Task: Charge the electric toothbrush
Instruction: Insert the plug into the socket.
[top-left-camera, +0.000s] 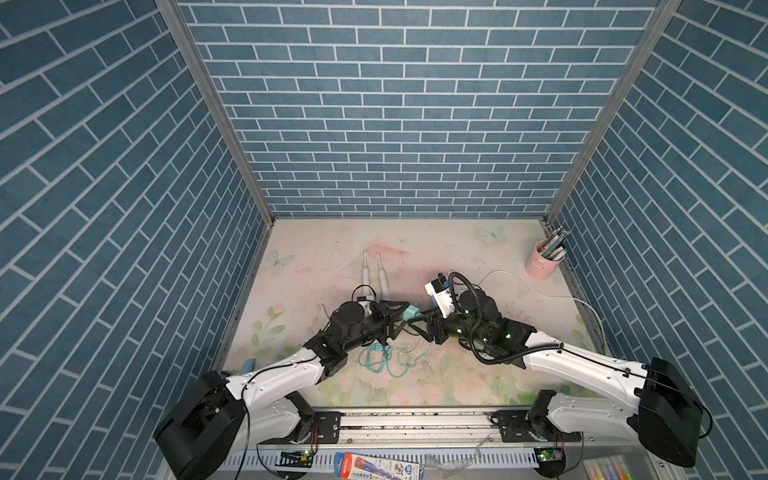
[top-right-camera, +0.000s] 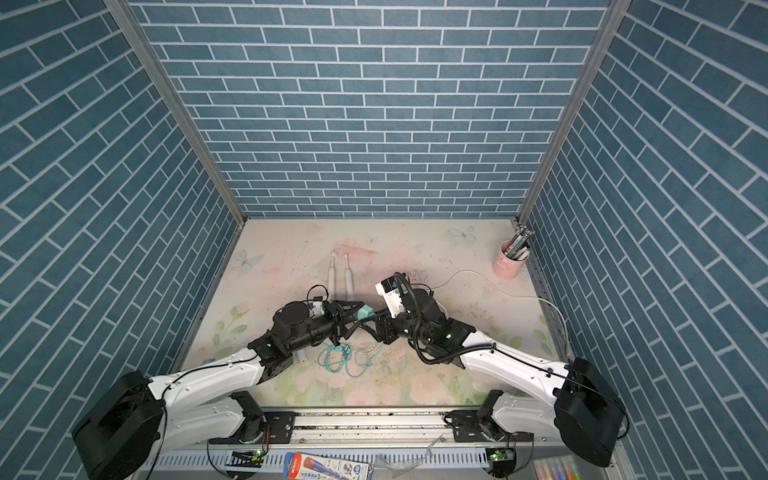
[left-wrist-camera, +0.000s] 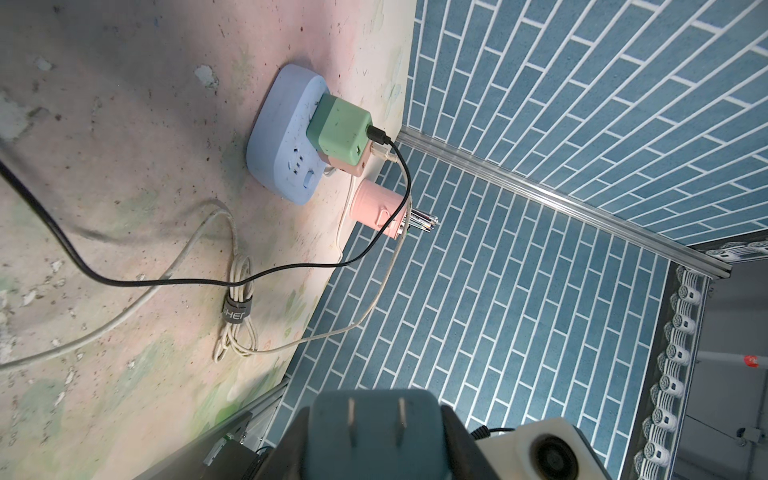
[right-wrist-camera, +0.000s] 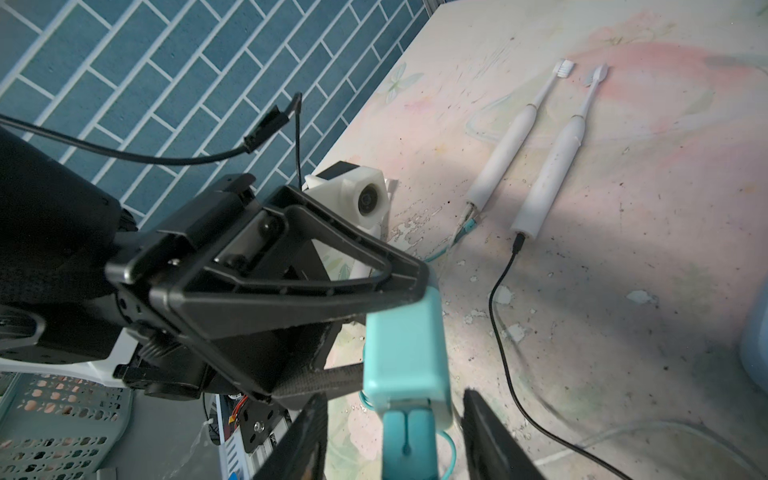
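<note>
Floral tabletop (top-left-camera: 440, 249): pink cup (top-left-camera: 540, 262) (cornered), teal cable (top-left-camera: 376, 359).

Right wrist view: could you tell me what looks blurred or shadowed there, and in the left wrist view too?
Right wrist view: the teal charger close to the lens is soft, the two toothbrushes are sharp, and a shadow crosses the table. Left wrist view: the teal charger at the frame's edge is blurred, the power strip crisp.

Teal charger block (right-wrist-camera: 405, 353) in the left gripper (right-wrist-camera: 395, 328), plug (right-wrist-camera: 409, 444) between fingers (right-wrist-camera: 494, 440) of the right gripper (right-wrist-camera: 397, 440)
</note>
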